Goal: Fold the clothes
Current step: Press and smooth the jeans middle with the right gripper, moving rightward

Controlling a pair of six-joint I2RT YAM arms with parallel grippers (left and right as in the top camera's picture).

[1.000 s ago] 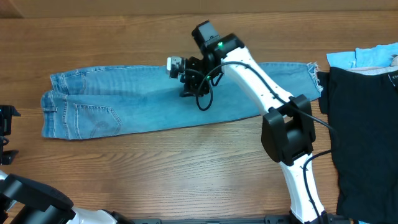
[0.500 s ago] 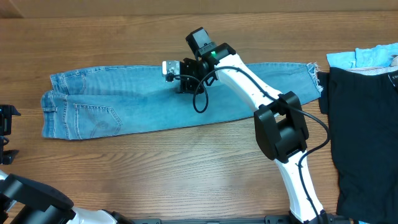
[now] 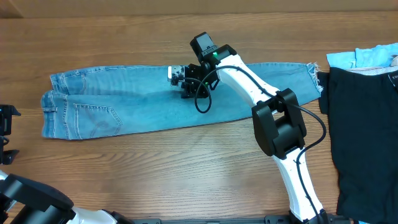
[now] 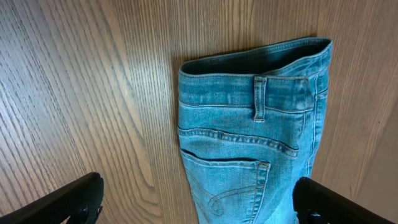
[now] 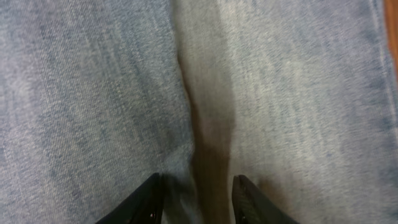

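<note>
The clothes are light blue jeans (image 3: 124, 106) lying flat and lengthwise across the table, waistband at the left, frayed hems at the right. My right gripper (image 3: 186, 91) is pressed down on the legs near the middle. In the right wrist view its fingers (image 5: 155, 196) straddle a raised ridge of denim (image 5: 211, 137); the jaws stand partly closed with a gap still showing. My left gripper (image 3: 6, 134) waits at the table's left edge, wide open, off the cloth. The left wrist view looks along the waistband and back pocket of the jeans (image 4: 249, 124), between the left gripper's (image 4: 199, 205) spread fingertips.
A black garment (image 3: 364, 124) lies at the right edge of the wooden table (image 3: 186, 174), with a pale blue garment (image 3: 360, 58) behind it. The right arm's white links and black elbow (image 3: 277, 127) reach over the jeans' right half.
The right gripper lowered onto the jeans' middle, and its jaws have narrowed around a ridge of denim. The left arm has stayed still.
</note>
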